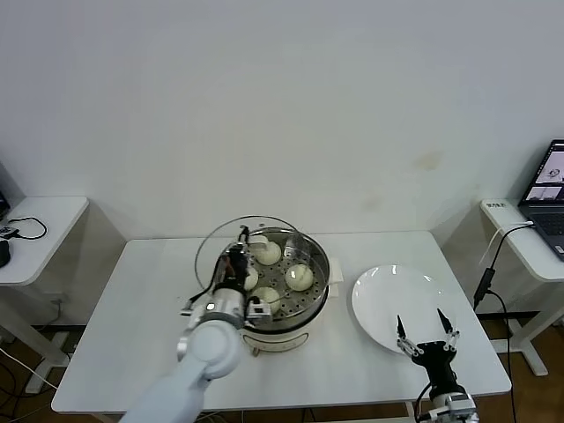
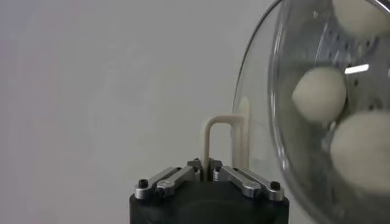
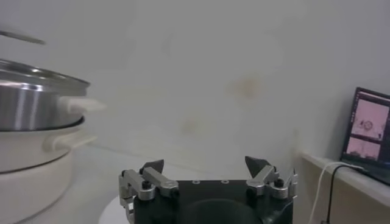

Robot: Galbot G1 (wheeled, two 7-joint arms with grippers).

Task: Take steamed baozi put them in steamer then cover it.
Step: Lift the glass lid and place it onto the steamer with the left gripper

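So all four baozi [image 1: 300, 278] are already sitting inside the steamer [image 1: 319, 294], which is resting on its cream pot base in the middle of the worktop [image 1: 132, 335]. The white plate [image 1: 381, 319] over on the robot's right is looking bare now, so the loading part is done as far as I can tell.

What's going on now is the covering. The left gripper [image 1: 236, 264] is holding the glass cover [image 1: 211, 245] with its fingers clamped together on the cream bar handle [image 2: 213, 137]; you can see that really clearly in the left wrist view. The cover is hanging tilted over the steamer, offset toward the robot's left and the back, so it's not seated on the rim yet.

The right gripper [image 1: 426, 338] is just idling near the front edge of the plate with its fingers spread wide apart, holding nothing.

I'd say it's mostly done: the cover just needs centring, levelling and setting down, then letting go.
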